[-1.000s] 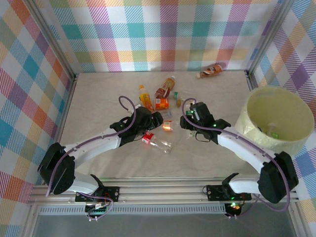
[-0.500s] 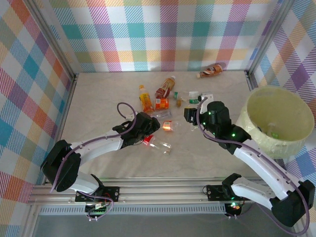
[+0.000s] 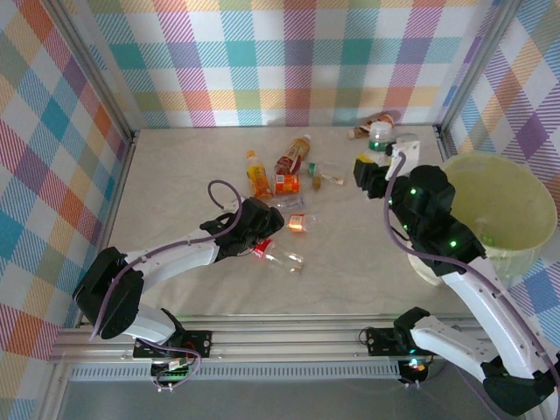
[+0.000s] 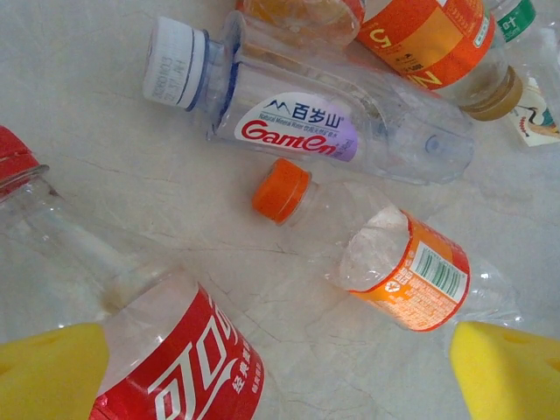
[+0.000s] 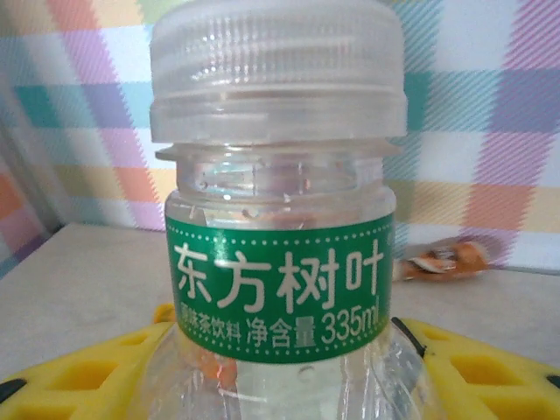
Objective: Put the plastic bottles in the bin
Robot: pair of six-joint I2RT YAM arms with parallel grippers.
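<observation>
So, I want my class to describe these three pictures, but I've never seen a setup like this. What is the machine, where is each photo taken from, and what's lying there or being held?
It's two robot arms fixed at the near edge of a table. Their job is to put plastic bottles into the big cream tub. The wide picture looks down from above and behind the arms. The other two pictures come from a small camera on each wrist, so the yellow pads at the bottom corners belong to that arm.

The left jaws stand wide open above a red-labelled bottle lying on the table. An orange-capped bottle and a white-capped bottle lie just beyond it. The right jaws are shut on a green-labelled bottle, held up off the table to the left of the tub.
</observation>
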